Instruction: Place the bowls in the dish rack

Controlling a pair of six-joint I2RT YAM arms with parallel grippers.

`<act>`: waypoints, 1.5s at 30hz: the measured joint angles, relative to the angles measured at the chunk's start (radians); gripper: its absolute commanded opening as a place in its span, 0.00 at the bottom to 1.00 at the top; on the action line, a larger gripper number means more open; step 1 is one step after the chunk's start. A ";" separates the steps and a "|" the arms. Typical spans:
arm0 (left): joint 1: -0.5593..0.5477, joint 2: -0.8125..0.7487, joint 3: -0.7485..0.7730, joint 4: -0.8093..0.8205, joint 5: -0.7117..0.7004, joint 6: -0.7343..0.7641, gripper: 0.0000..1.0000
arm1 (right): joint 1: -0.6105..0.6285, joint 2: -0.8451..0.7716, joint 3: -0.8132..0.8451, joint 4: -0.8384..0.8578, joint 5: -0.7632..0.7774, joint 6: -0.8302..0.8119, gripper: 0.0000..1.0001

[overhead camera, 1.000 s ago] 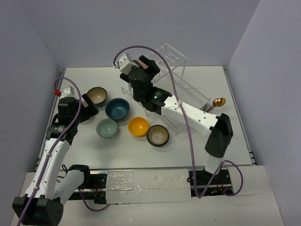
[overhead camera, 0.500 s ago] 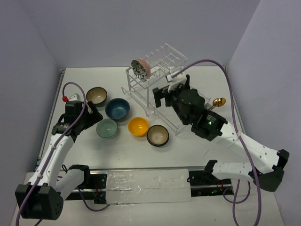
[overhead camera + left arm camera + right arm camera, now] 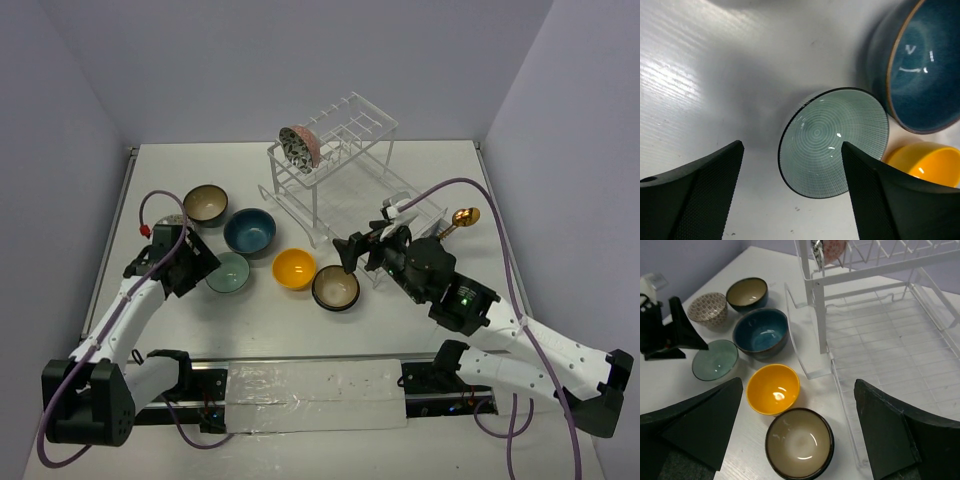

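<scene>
**Left jaws spread at the green bowl; one bowl in the rack**

Left gripper (image 3: pixel 200 263): jaws wide apart, nothing held. In the wrist view the pale green bowl (image 3: pixel 834 142) sits upright on the table (image 3: pixel 450 170), between the two fingers (image 3: pixel 695 195) and just past their tips. Contact cannot be told.

Right gripper (image 3: pixel 362 243): jaws wide apart, empty. It hangs above the table between the dish rack (image 3: pixel 345 128) and the dark bowl (image 3: pixel 335 288) with a cream inside.

Rack: far middle of the table. One patterned bowl (image 3: pixel 299 145) stands on edge at the left end of the upper shelf.

Loose on the table, left of the rack, all upright:
- brown bowl (image 3: pixel 206 203), farthest back
- small patterned bowl (image 3: pixel 707 310), just left of the brown one, partly hidden by the left arm from overhead
- dark blue bowl (image 3: pixel 249 231), just beside the green one
- yellow bowl (image 3: pixel 294 268), just beside the dark bowl

Gold spoon (image 3: pixel 463 217): at the rack's right end. Whether it sits in a holder cannot be told.
</scene>
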 measured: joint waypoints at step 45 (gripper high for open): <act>-0.486 -0.036 0.254 -0.124 -0.123 -0.079 0.00 | -0.003 0.269 0.230 -0.120 -0.213 0.201 0.79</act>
